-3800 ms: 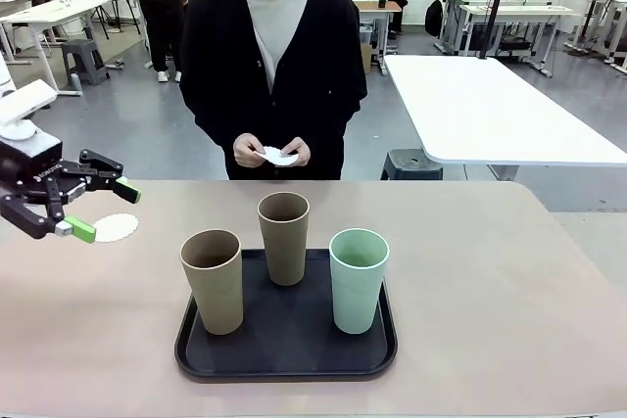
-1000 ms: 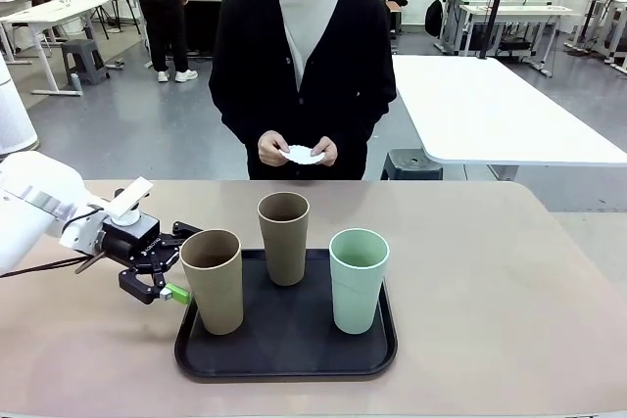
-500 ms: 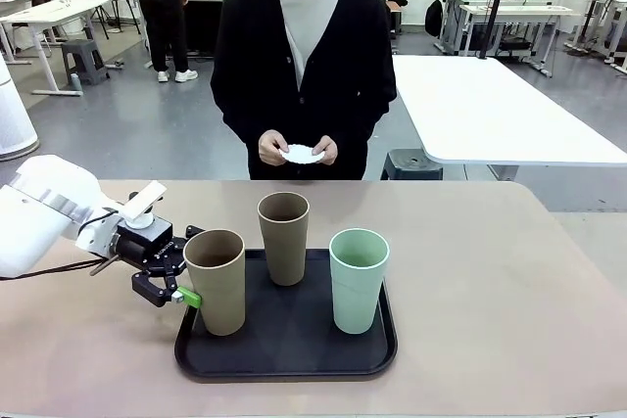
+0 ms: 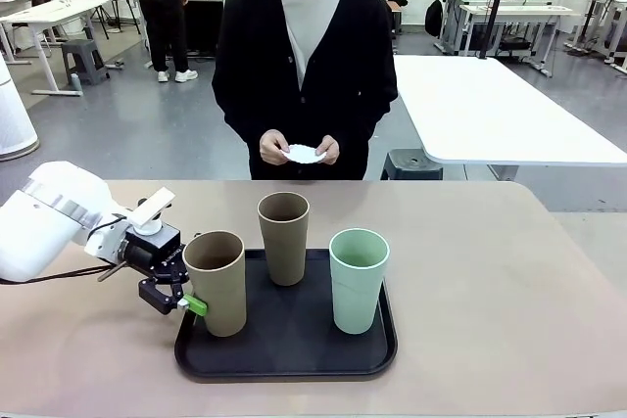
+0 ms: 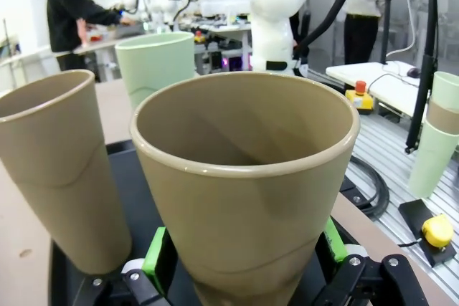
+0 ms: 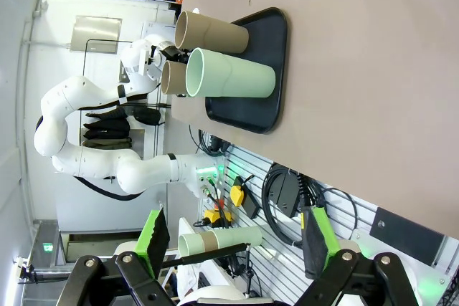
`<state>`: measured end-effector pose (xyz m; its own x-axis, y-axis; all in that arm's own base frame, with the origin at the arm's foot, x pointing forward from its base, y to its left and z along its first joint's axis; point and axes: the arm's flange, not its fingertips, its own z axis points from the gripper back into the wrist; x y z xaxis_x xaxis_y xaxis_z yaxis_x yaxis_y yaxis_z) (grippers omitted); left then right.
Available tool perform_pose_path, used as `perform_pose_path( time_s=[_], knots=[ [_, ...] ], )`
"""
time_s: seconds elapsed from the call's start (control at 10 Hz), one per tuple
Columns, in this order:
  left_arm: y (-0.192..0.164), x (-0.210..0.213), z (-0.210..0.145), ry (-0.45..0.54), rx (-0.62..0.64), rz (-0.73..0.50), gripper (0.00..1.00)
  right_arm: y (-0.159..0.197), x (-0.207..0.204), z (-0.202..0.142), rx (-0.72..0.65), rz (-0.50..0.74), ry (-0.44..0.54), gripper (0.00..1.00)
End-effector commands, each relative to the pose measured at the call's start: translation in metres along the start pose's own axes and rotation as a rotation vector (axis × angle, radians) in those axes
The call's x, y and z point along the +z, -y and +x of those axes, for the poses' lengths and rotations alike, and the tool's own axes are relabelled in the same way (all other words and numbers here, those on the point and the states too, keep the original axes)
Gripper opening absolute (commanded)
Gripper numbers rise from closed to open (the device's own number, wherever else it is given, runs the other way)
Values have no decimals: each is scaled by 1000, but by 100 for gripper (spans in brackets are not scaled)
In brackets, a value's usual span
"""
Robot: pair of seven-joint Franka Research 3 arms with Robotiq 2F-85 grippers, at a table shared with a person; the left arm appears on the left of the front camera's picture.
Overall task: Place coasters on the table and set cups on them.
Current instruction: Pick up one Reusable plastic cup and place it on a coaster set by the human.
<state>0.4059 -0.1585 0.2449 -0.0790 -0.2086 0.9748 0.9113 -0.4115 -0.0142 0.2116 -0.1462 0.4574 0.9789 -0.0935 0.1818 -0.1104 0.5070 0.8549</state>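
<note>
Three cups stand on a black tray (image 4: pixel 294 364): a tan one (image 4: pixel 214 281) at front left, a tan one (image 4: pixel 283 238) at the back, and a mint one (image 4: pixel 359 279) on the right. My left gripper (image 4: pixel 196 276) is open, its jaws either side of the front-left tan cup (image 5: pixel 244 177) near its base. One green pad (image 5: pixel 154 257) sits close beside the cup wall. The person across the table (image 4: pixel 490 271) holds a white coaster (image 4: pixel 305 154) in both hands. My right gripper (image 6: pixel 233 249) is open and holds nothing, far off the table edge.
A white table (image 4: pixel 490 105) and a stool (image 4: pixel 409 162) stand behind the person. In the left wrist view the other tan cup (image 5: pixel 57 170) stands close on one side, with the mint cup (image 5: pixel 154 59) behind.
My left gripper has come in from the left table edge and slid its jaws around the front-left tan cup. The person stepped slightly right, still holding a coaster.
</note>
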Motion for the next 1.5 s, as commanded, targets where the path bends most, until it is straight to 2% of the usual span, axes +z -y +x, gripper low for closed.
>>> perform_pose_path(
  time_s=[0.0, 0.3, 0.4, 0.5, 0.6, 0.7, 0.8, 0.9, 1.0, 1.2, 1.4],
  knots=[
    [-4, -8, 3, 8, -3, -20, 100, 1, -1, 1, 11, 23, 8, 100],
    [-4, -14, 2, 17, -7, -42, 100, 1, -1, 1, 11, 23, 8, 100],
    [-3, -15, 1, 15, -10, -63, 43, 1, -1, 1, 11, 23, 8, 100],
    [-3, -15, 1, 22, -9, -60, 43, 1, -1, 1, 11, 23, 8, 100],
    [-3, -13, 2, 29, -4, -57, 0, 1, -1, 1, 11, 23, 8, 100],
    [-2, -11, 3, 34, -3, -59, 37, 1, -1, 1, 11, 23, 8, 100],
    [1, -7, 7, 48, -2, -66, 0, 1, -1, 1, 11, 23, 8, 100],
    [7, -3, 11, 63, 13, -74, 0, 1, -1, 1, 11, 23, 8, 100],
    [21, 3, 32, 85, 28, -58, 59, 1, -1, 1, 11, 23, 8, 100],
    [50, 39, 114, 67, -45, 14, 59, 1, -1, 1, 11, 23, 8, 100],
    [61, 77, 176, 99, 67, 21, 59, 1, -1, 1, 11, 23, 8, 100]
  ],
)
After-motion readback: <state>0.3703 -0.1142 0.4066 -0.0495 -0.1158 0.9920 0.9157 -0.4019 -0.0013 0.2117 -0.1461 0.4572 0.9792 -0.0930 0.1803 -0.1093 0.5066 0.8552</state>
